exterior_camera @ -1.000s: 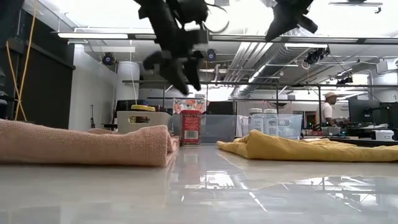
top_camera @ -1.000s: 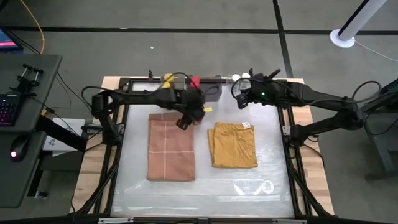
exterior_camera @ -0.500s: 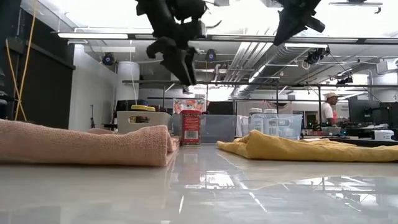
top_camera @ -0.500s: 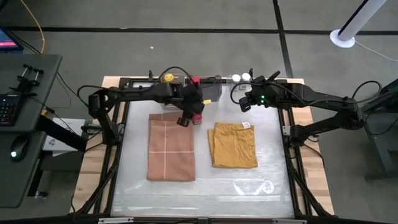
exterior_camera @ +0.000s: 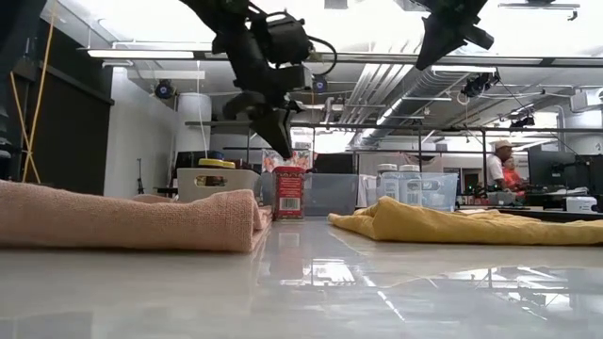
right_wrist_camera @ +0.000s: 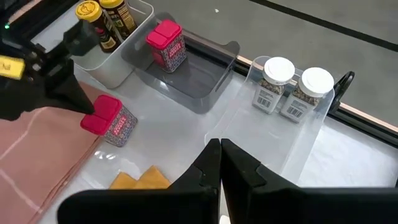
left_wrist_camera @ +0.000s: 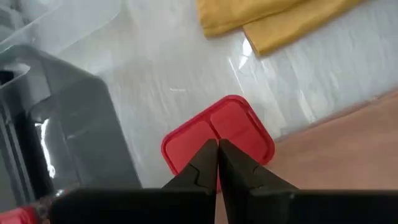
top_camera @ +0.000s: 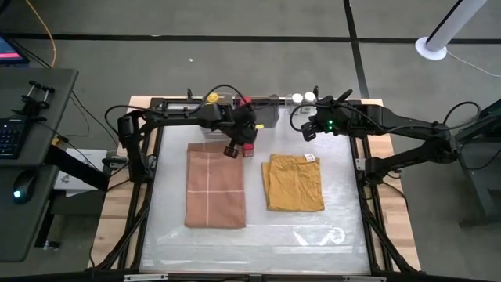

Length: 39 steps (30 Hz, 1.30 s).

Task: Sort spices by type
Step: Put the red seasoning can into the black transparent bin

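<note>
The left gripper [left_wrist_camera: 217, 163] has dropped with jaws clenched empty over the red tin [left_wrist_camera: 219, 139] by the pink cloth's [top_camera: 215, 186] far-right corner. It should reopen, straddle the lid, then squeeze. The right gripper [right_wrist_camera: 220, 163], clenched, waits far right.

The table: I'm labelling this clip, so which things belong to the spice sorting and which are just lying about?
Part of the job:
- two red tins
- two white-topped shakers
- two yellow-lidded jars
- three bins

Lying about:
- pink cloth
- mustard cloth

A folded pink cloth [top_camera: 215, 186] lies beside a mustard cloth [top_camera: 294, 182] on the table [top_camera: 258, 235].
</note>
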Tool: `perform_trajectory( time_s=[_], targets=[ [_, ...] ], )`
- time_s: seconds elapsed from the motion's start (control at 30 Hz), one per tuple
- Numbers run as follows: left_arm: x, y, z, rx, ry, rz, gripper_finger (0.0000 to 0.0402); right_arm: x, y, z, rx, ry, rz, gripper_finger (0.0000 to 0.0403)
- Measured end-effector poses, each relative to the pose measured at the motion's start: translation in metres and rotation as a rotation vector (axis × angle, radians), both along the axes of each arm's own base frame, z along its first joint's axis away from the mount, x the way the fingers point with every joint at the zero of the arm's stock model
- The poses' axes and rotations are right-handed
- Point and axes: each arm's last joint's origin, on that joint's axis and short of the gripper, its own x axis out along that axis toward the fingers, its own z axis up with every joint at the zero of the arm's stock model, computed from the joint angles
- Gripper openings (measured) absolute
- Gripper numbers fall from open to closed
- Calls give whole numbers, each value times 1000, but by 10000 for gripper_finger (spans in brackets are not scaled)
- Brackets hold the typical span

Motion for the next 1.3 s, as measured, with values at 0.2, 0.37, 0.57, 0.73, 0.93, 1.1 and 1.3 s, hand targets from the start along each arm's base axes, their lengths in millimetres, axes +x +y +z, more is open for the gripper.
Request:
perform_trajectory(
  time_s=[0.2,0.37,0.57,0.73,0.93,1.1,1.3],
  targets=[
    [4,2,-9,30,12,-78,0,0,0,0,5,1,2,0],
    [8,3,-17,11,30,-58,0,0,1,0,10,0,2,0],
    [15,2,-26,-147,-11,282,0,0,1,0,11,-1,0,0],
    [19,4,-26,-331,-100,741,0,0,0,0,11,-9,-7,0],
    [24,7,-25,-533,-199,1106,0,0,0,0,8,-17,-26,0],
    [27,11,-3,-581,-252,1004,0,0,0,0,8,-16,-25,0],
    [15,13,46,-211,-275,385,0,0,0,0,4,-12,-26,0]
  ],
)
